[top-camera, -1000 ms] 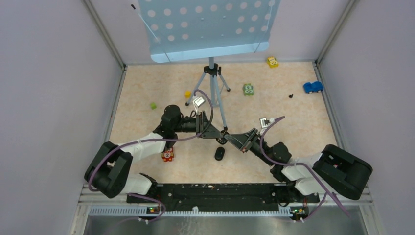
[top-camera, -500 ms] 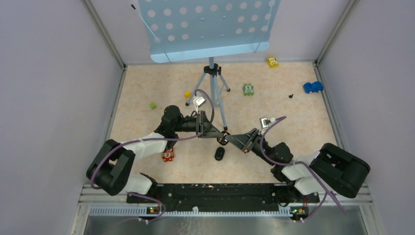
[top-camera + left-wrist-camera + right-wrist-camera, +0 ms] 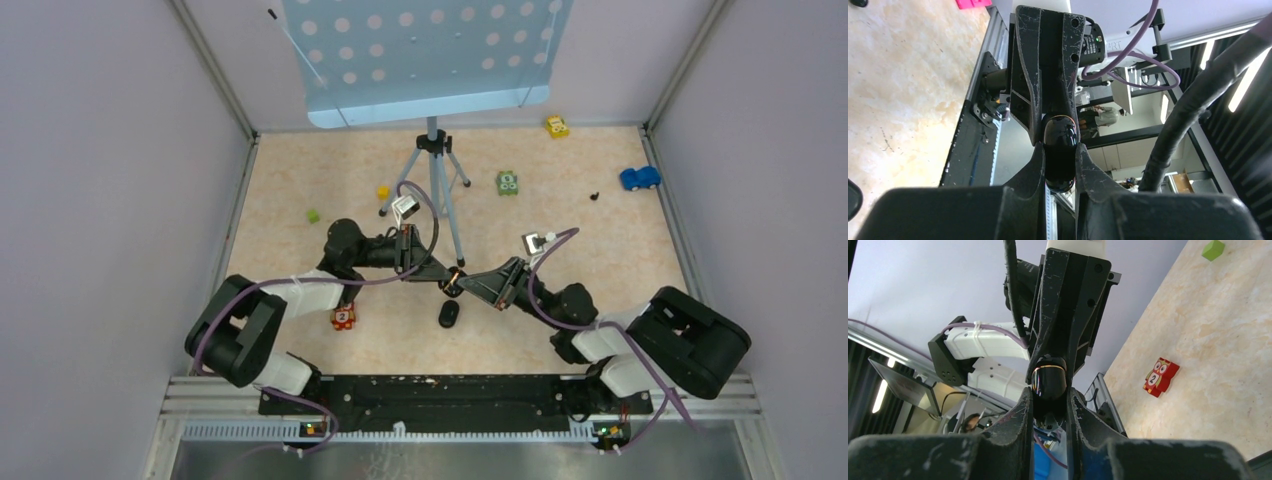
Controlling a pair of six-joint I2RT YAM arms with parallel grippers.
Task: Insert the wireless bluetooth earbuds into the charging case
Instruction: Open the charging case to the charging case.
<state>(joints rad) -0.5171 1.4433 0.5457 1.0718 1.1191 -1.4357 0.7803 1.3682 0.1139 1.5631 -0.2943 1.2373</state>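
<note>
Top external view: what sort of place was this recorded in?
Probably an enclosed robot test cell: plain lilac walls box in a beige tabletop, a perforated blue board stands on a tripod, and a blue toy car and numbered owl block lie about.

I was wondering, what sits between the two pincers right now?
A glossy black charging case with a gold band, gripped by the left pincer and right pincer alike; both wrist views show it.

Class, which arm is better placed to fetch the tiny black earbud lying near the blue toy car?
Right, probably: the tiny black earbud lies on its side; but right gripper and left gripper both clamp a glossy black capsule.
</note>
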